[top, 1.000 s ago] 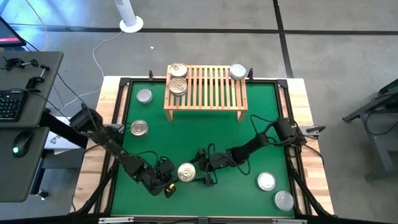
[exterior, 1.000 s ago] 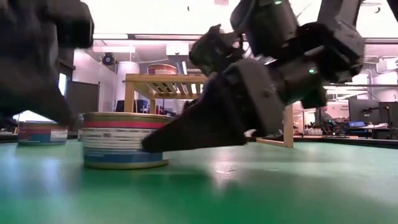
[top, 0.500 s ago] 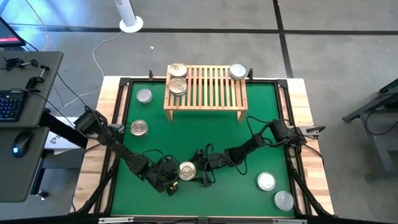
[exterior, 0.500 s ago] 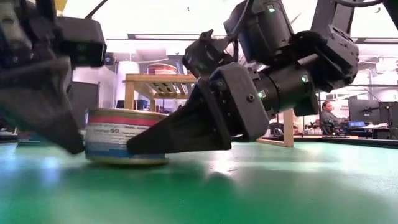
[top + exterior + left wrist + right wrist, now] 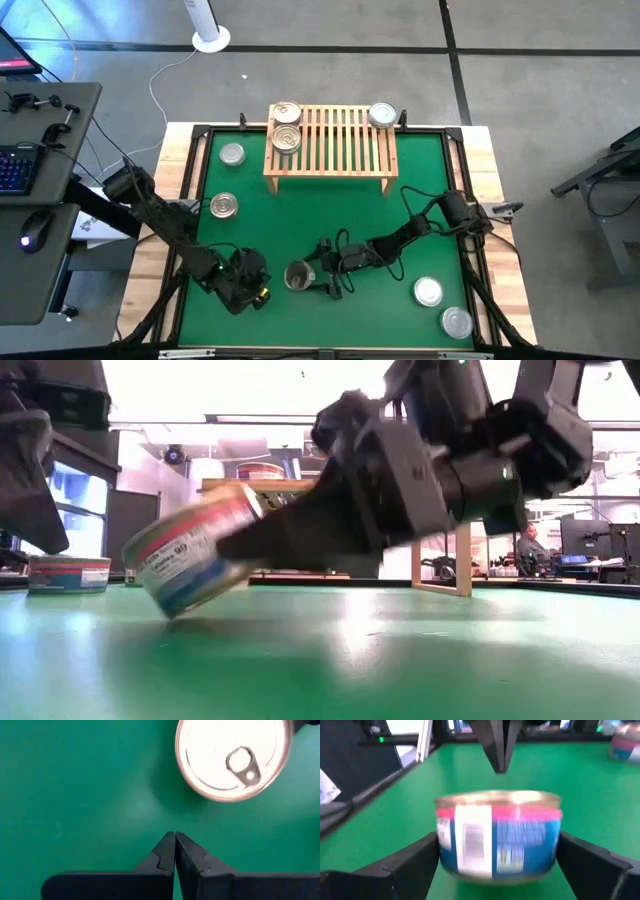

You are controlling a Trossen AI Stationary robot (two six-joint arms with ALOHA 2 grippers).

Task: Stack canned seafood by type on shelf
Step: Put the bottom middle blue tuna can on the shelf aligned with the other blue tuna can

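Observation:
A tin point(image 5: 297, 276) with a gold-tan top and a pink and blue label is at the mat's near middle, between the fingers of my right gripper point(image 5: 303, 277), which is shut on it. It also shows in the low view point(image 5: 190, 560) and in the right wrist view point(image 5: 497, 837). My left gripper point(image 5: 258, 290) is shut and empty, just left of the tin and above the mat; it also shows in its own wrist view point(image 5: 175, 840). The wooden shelf point(image 5: 335, 145) at the far side carries three tins point(image 5: 286, 139). My right gripper pinches the tin's round side wall point(image 5: 550, 840) between its two fingers point(image 5: 590, 865), one on each side. The fingers come nearly level from the table's right. The tin is tilted, top toward the left, its lower edge point(image 5: 175, 610) at or just above the mat.
Two tins point(image 5: 232, 154) point(image 5: 224, 206) stand on the green mat point(image 5: 300, 220) at the left, and two silver-topped tins point(image 5: 428, 292) point(image 5: 457, 322) at the near right corner. Cables trail along both arms.
My left gripper came up to the tin's left side, then drew back toward the table's left edge and rose. My right gripper has tipped, and the tin between its fingers has gone from standing flat on the mat to tilted, its right side raised.

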